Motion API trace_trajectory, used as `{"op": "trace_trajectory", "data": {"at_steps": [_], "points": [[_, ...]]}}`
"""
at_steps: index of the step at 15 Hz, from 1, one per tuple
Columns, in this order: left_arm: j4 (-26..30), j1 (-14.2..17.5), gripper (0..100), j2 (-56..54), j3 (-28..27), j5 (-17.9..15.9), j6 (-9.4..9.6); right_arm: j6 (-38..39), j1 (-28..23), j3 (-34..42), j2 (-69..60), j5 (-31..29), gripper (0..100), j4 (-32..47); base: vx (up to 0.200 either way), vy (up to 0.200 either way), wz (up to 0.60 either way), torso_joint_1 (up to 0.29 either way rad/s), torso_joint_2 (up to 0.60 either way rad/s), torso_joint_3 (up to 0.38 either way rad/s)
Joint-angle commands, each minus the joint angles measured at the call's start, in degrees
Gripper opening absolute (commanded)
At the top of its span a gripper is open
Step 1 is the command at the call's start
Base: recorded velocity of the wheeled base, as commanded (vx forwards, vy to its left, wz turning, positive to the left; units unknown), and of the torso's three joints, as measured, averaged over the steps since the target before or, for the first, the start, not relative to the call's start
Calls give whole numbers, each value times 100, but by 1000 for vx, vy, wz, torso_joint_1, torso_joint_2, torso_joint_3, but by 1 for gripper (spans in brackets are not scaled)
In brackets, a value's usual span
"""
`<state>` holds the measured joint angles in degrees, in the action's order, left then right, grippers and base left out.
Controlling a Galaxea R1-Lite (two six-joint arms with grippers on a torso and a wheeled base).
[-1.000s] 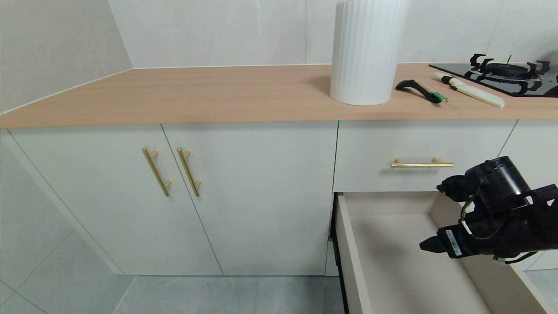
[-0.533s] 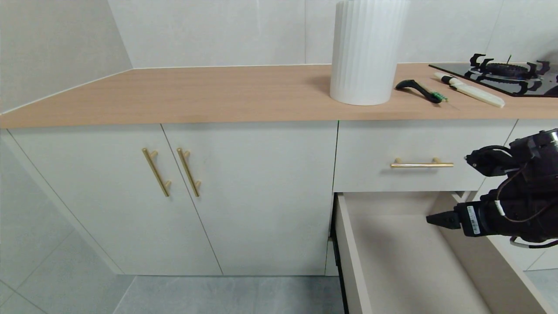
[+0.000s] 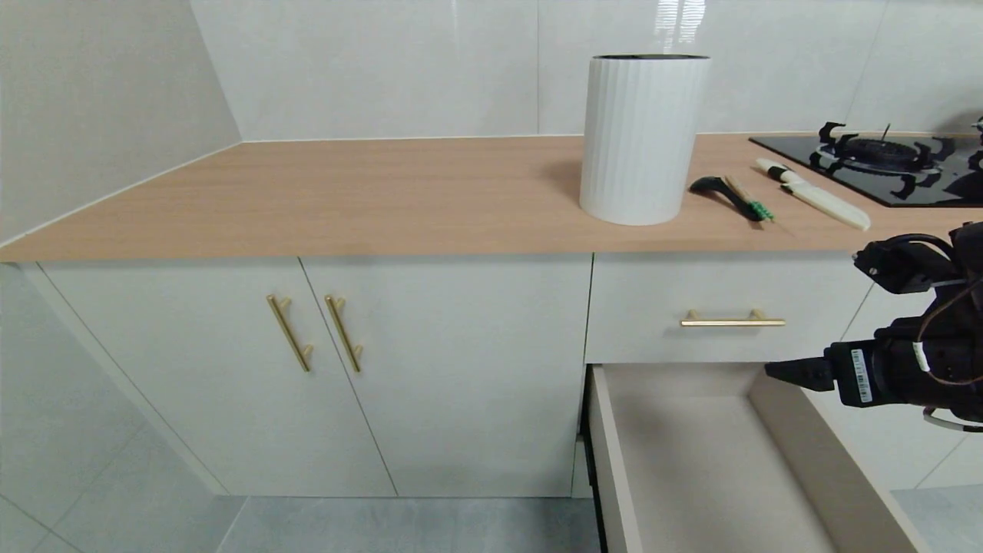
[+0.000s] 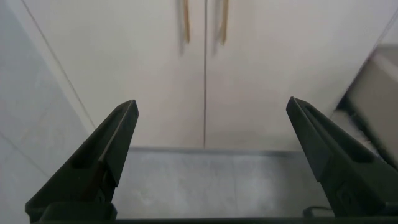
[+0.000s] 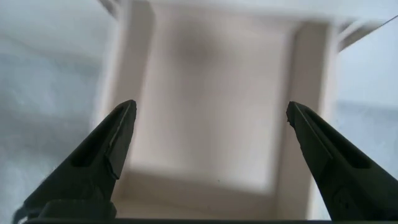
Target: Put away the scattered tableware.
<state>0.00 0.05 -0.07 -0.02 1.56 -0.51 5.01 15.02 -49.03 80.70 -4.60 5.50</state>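
Nearest to us, the lower drawer (image 3: 691, 476) stands pulled out with its bare bottom exposed. We judge that it is open to receive the tableware. The right gripper (image 5: 208, 121) hangs over the drawer's right side, jaws spread wide and holding nothing. Its wrist view looks down into the drawer, so we take this arm to be free for a pick. The left gripper (image 4: 211, 115) is likewise spread and empty. It is held low, facing the cupboard doors (image 4: 205, 56) and the tiled floor (image 4: 205, 180); we judge this keeps it out of the drawer's way.

Above the open drawer, the upper drawer front (image 3: 653, 307) is closed, its brass handle (image 3: 733, 321) horizontal.

The task's things lie on the counter (image 3: 384, 192), well apart from both grippers. The black-handled tool (image 3: 722, 188) lies just beside the white ribbed container (image 3: 641, 138), on its right. We cannot tell what kind of tool it is. The white knife (image 3: 814, 203) lies near the tool, between it and the stove (image 3: 875, 157), slanted with its blade end nearer the front edge. Both lie flat above the drawer, which we judge allows a short transfer. Neither has yet reached the drawer. The next move calls for bringing the right gripper up to counter height.
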Motion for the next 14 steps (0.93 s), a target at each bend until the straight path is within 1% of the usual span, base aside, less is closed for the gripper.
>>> {"op": "trace_trajectory", "data": {"at_steps": [1, 5, 8, 9, 10, 11, 12, 13, 14], "points": [[0, 4, 100, 7, 2, 2, -2, 0, 1, 16, -28, 3, 100, 4, 0, 0, 0, 139, -510, -290], [0, 4, 100, 7, 2, 2, -2, 0, 1, 16, -28, 11, 100, 4, 0, 0, 0, 166, -463, -299], [0, 4, 100, 7, 2, 2, -2, -18, 1, -36, -169, -6, 100, -58, 0, 0, 0, 64, -157, -102], [0, 4, 100, 7, 2, 2, -2, -18, 1, -212, -178, -24, 100, 4, 0, 0, 0, 0, 0, 0], [0, 4, 100, 7, 2, 2, -2, 18, 1, -678, -90, -85, 100, 215, 0, 0, 0, 0, 0, 0], [0, 4, 100, 7, 2, 2, -2, 141, -8, -1249, 95, -94, 100, 637, 0, 0, 0, 0, 0, 0], [0, 4, 100, 7, 2, 2, -2, 510, -8, -1917, 385, -112, 100, 1032, 0, 0, 0, 0, 0, 0], [0, 4, 100, 7, 2, 2, -2, 782, -8, -2295, 587, -112, 100, 1217, 0, 0, 0, 0, 0, 0], [0, 4, 100, 7, 2, 2, -2, 1028, 1, -2866, 1053, -200, 100, 1401, 0, 0, 0, 0, 0, 0]]}}
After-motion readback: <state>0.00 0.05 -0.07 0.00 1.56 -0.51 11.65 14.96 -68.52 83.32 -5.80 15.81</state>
